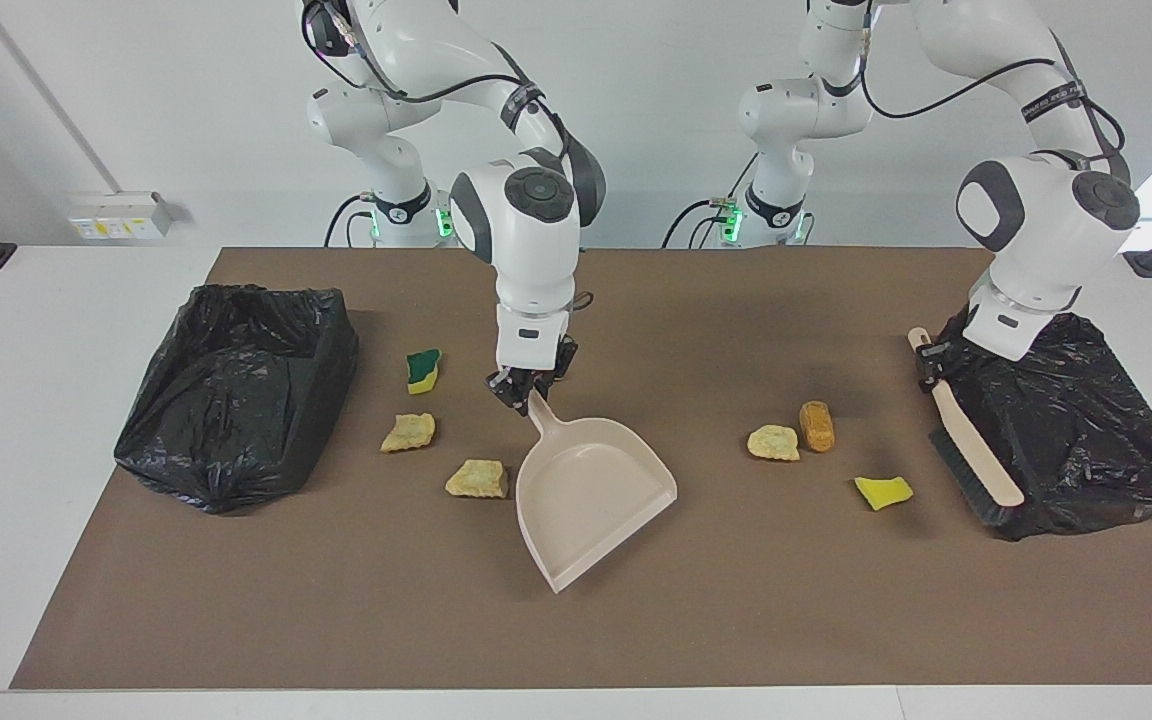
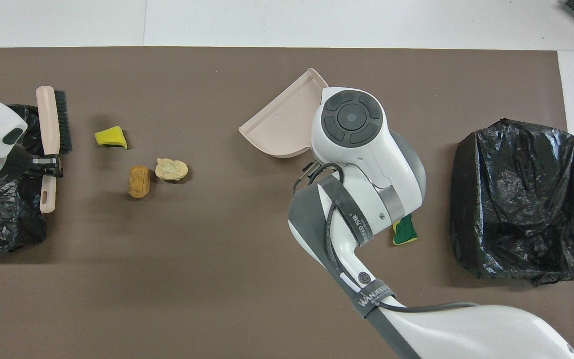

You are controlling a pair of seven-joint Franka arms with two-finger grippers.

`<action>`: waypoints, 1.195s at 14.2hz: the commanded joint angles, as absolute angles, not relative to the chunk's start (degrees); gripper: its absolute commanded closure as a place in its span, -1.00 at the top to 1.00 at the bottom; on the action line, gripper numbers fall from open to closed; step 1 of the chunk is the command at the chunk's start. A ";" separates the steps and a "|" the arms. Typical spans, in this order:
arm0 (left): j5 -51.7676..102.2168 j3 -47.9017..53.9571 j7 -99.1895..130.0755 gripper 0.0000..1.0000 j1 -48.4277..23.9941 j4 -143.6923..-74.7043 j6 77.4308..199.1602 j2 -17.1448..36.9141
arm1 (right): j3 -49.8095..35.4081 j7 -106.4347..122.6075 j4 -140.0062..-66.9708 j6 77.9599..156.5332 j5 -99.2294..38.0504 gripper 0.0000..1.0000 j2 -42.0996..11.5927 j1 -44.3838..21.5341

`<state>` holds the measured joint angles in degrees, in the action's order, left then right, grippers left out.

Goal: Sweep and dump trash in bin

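Observation:
My right gripper is shut on the handle of the beige dustpan, which sits mid-table with its mouth turned away from the robots and toward the left arm's end. A beige trash chunk lies right beside the pan. Another beige chunk and a green-and-yellow one lie toward the black-lined bin. A pale chunk, an orange-brown one and a yellow one lie toward the left arm's end. My left gripper is shut on the brush.
A second black-lined bin stands at the left arm's end, with the brush along its inner edge. The brown mat covers the table. In the overhead view the right arm hides its gripper and the trash around it.

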<state>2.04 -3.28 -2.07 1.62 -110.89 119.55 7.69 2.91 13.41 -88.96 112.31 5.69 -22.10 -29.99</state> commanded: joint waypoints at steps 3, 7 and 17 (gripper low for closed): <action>-1.14 -2.72 -1.76 -1.00 1.23 -108.46 122.52 14.15 | 2.37 43.95 -92.02 110.30 4.57 -1.00 -19.51 -29.62; -3.33 -2.55 -2.02 -1.00 0.36 -108.98 122.61 14.68 | 2.37 52.45 -94.04 111.18 1.23 -1.00 -18.64 -29.09; -5.19 -2.11 6.66 -1.00 -10.10 -117.68 117.61 10.11 | 2.37 60.82 -103.88 123.56 -1.14 -1.00 -17.40 -29.09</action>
<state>-3.94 -1.76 2.82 -7.53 -114.03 119.75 12.98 2.82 59.01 -101.15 120.78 0.18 -18.98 -29.48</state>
